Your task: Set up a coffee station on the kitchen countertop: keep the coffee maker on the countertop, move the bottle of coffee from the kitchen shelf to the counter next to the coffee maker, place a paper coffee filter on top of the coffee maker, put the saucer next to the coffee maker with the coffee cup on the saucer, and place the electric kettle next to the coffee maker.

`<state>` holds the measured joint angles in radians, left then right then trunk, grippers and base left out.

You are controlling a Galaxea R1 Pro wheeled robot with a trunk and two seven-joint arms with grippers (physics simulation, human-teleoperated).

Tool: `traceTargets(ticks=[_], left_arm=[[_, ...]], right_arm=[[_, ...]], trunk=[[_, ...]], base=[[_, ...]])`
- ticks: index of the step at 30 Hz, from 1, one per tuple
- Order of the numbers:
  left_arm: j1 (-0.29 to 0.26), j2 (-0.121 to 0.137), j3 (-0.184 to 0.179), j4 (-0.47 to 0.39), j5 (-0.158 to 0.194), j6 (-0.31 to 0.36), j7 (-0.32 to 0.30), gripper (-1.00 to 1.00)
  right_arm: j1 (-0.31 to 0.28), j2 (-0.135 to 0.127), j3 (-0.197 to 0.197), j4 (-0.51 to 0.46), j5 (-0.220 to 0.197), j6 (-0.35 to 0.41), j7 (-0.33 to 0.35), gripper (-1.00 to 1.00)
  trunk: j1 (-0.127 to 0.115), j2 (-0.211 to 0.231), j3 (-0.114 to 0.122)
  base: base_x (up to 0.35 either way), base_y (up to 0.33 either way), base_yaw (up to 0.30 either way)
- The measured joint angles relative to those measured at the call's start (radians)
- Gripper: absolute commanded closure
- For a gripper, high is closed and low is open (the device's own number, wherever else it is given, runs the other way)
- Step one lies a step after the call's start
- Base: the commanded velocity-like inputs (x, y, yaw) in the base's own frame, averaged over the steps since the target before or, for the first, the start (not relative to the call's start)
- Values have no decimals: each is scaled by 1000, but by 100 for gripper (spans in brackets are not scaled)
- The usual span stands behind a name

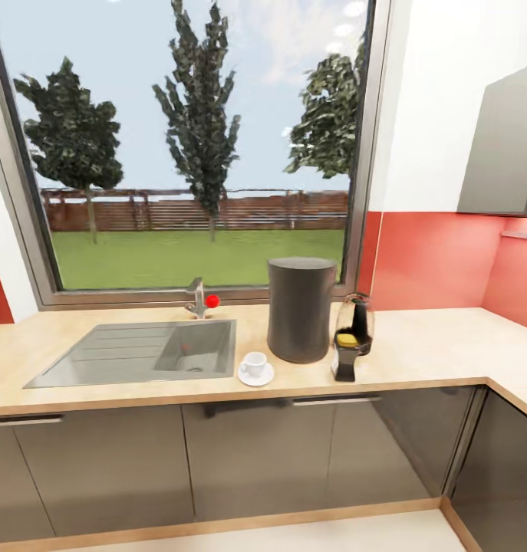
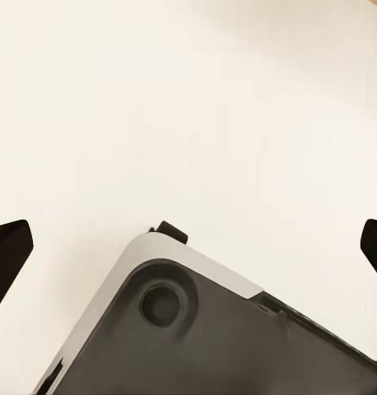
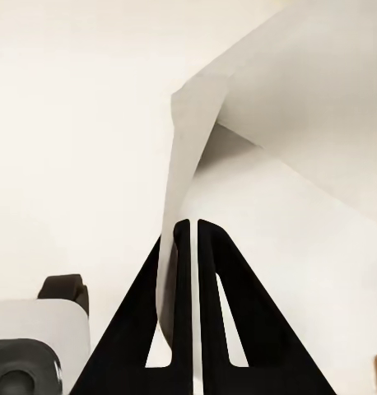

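Right end effector point(image 3: 188, 226): its two black tapered fingers are pressed nearly together on a thin white sheet, the paper filter point(image 3: 262, 123), which fans above them as a stiff creased fold with flat, matte faces. Left end effector point(image 2: 188, 247): fingers set wide apart, with nothing between them, over a pale floor and a grey rounded corner of the robot's base point(image 2: 197, 329).

In the head view a light wood-grain bench point(image 1: 447, 345) runs beneath a large window and turns a corner at right. On it stand a tall, dark, matte cylinder, taken to be the coffee maker point(image 1: 301, 309); a glossy white cup point(image 1: 254, 363) seated on its round saucer point(image 1: 256, 376), just beside the cylinder's base; and a clear-walled kettle point(image 1: 352, 336) with black base and handle, near the cylinder's other side. A brushed steel sink point(image 1: 133, 353) with ribbed drainer lies further left.

Step in hand, by judgement: carrying the filter to the coffee maker. The next move calls for raising the sheet above the cylinder's flat lid and releasing it level, since so light a fold could slide off. The coffee bottle already stands on the counter.
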<state>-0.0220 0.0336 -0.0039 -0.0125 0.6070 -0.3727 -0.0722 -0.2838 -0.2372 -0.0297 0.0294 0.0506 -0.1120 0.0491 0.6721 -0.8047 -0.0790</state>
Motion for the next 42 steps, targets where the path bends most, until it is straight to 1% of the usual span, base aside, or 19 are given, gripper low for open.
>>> traceTargets(ticks=[4,7,9,10,13,15,18,20,23,25,27,29,31,32,33,36,38,40,42], left_arm=[[0,0,-7,0,0,0,0,-100],[0,15,8,-5,19,-2,5,-100],[0,15,8,-5,26,-2,5,-100],[0,9,4,-7,19,-1,0,-100],[0,-8,-9,-9,-1,1,-8,-100],[0,-14,-18,-13,-12,-5,-15,-100],[0,-17,-20,-14,-15,-7,-18,-100],[0,-17,-20,-14,-13,-10,-13,-100],[0,-18,-20,-14,-11,-12,-10,-100],[0,-10,-15,-20,-22,-1,1,-100],[0,-9,-16,-20,-33,6,4,-100],[0,-9,-16,-20,-32,2,0,-100],[0,-15,-16,-21,-22,-4,-10,-100],[0,-19,-18,-22,-20,-7,-15,-100],[0,-15,-20,-21,-14,-1,-9,-100],[0,-16,-17,-28,4,5,7,-100],[0,-18,-17,-29,-7,0,-3,-100],[0,-22,-17,-28,-16,-7,-15,-100],[0,-28,-21,-26,-25,-14,-26,-100]], right_arm=[[0,11,2,-1,8,-2,-6,100],[-2,28,18,-1,29,-19,3,100],[-2,39,28,-1,44,-30,4,100],[-1,45,23,-1,51,-35,5,100],[0,61,14,-2,42,-25,5,100],[-6,73,19,-3,47,-31,8,100],[-23,71,6,-6,68,-49,2,100],[-35,64,-1,-7,66,-60,1,100],[-46,63,-4,-7,65,-62,0,100],[-34,74,7,0,59,-50,7,100],[-23,85,17,0,52,-39,6,100],[-19,96,28,0,46,-48,5,100],[-24,104,39,-1,64,-59,2,100],[-26,98,33,-1,72,-65,1,100],[-20,104,39,-1,68,-59,6,100],[-3,121,55,-8,59,-48,22,100],[8,132,66,-10,65,-59,32,100],[16,121,55,-17,68,-72,20,100],[9,110,45,-28,72,-84,22,100]], trunk=[[0,0,0],[0,0,0],[0,0,0],[0,0,0],[0,0,0],[-4,7,3],[-15,28,12],[-23,42,19],[-34,63,28],[-34,63,28],[-34,63,28],[-34,63,28],[-34,63,28],[-34,63,28],[-34,63,28],[-34,63,28],[-34,63,28],[-34,63,28],[-34,63,28]], base=[[0,-229,0],[0,0,0],[0,0,0],[0,0,0],[0,0,0],[0,0,0],[0,0,0],[0,0,0],[0,0,0],[0,0,0],[0,0,0],[0,0,0],[0,0,0],[0,0,0],[0,0,0],[0,0,0],[0,0,0],[0,0,0],[0,0,0]])
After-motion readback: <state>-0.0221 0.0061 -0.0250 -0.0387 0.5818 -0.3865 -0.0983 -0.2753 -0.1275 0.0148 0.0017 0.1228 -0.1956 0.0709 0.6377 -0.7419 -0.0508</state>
